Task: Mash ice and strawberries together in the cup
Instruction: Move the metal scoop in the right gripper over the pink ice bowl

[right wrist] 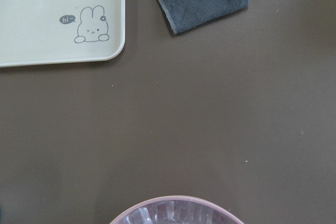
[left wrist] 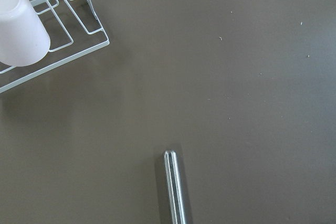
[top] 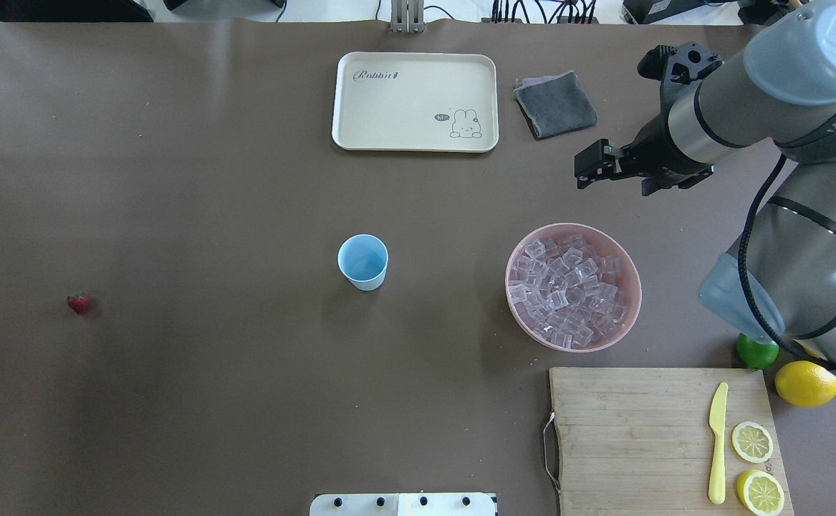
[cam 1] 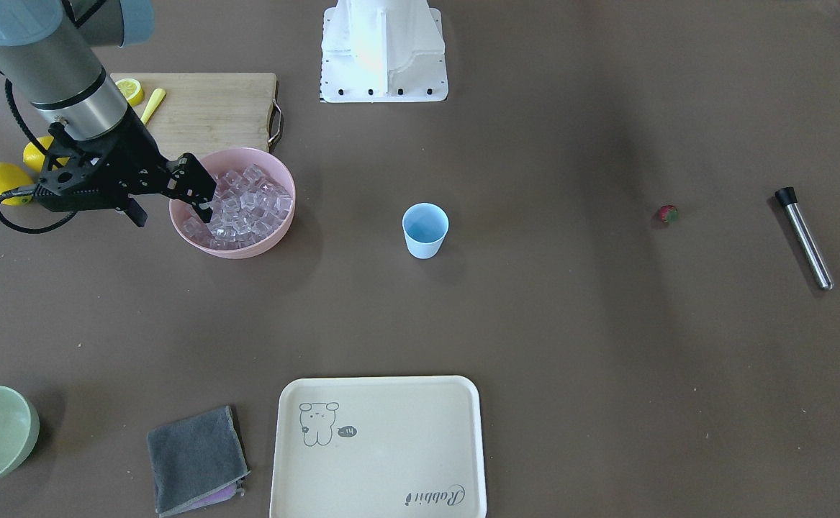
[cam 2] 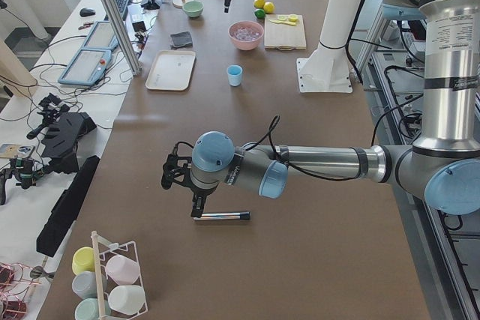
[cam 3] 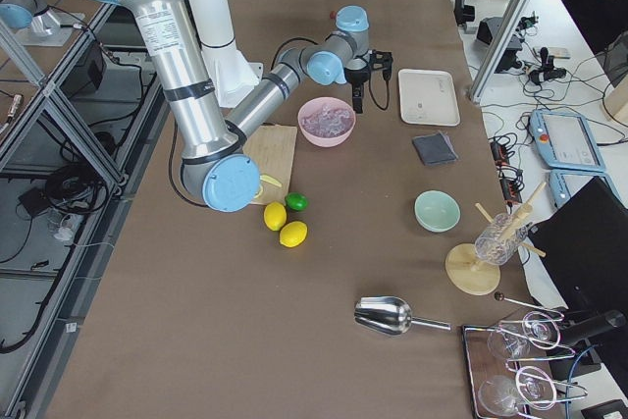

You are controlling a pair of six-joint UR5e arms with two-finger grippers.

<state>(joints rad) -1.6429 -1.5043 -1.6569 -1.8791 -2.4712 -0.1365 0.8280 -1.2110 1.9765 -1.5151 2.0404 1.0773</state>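
Observation:
The light blue cup (top: pixel 363 261) stands upright mid-table and looks empty. Ice (top: pixel 568 287) fills the pink bowl (top: pixel 635 301) to its right. A single small strawberry (top: pixel 79 302) lies far off to the left. My right gripper (top: pixel 584 170) hovers above the table just beyond the bowl's far rim, looks open and holds nothing. In the front view it overlaps the bowl's edge (cam 1: pixel 196 191). My left gripper (cam 2: pixel 196 207) shows only in the exterior left view, hanging over one end of a steel muddler (cam 2: pixel 221 216); it is open.
A cream tray (top: pixel 415 100) and a grey cloth (top: pixel 555 104) lie at the far side. A cutting board (top: pixel 640 423) with a yellow knife and lemon slices sits near the robot, beside a lemon (top: pixel 806 383) and lime (top: pixel 756 351). A cup rack (left wrist: pixel 47 30) stands near the muddler.

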